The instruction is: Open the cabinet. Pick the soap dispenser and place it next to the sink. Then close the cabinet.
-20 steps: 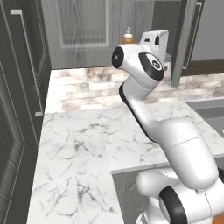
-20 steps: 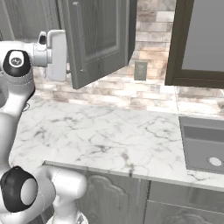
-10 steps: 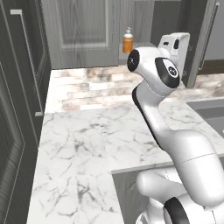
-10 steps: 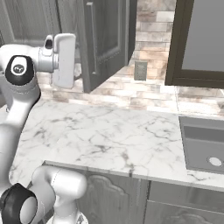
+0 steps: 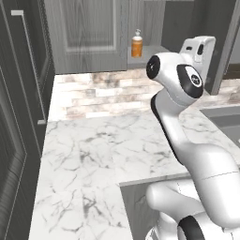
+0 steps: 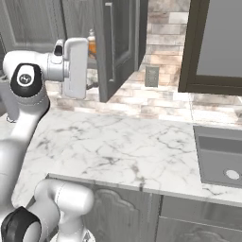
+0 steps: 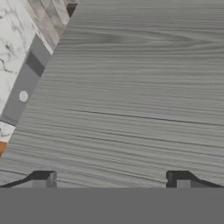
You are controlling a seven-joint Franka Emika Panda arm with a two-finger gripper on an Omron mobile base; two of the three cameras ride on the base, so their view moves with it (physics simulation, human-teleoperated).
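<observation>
- Cabinet is showing matt grey wood grain.
- Countertop is looking like smooth, white, veined marble.
- Soap dispenser is appearing as glossy orange plastic.
- Sink is looking matt grey.

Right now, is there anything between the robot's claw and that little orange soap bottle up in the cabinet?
No. The gripper, jaws wide apart, faces the grey wood-grain cabinet door up close. The door is swung open, and the soap dispenser stands on the open shelf, and the hand is already on the inner side of the door.

One soap dispenser, one sink, one open cabinet.
</observation>
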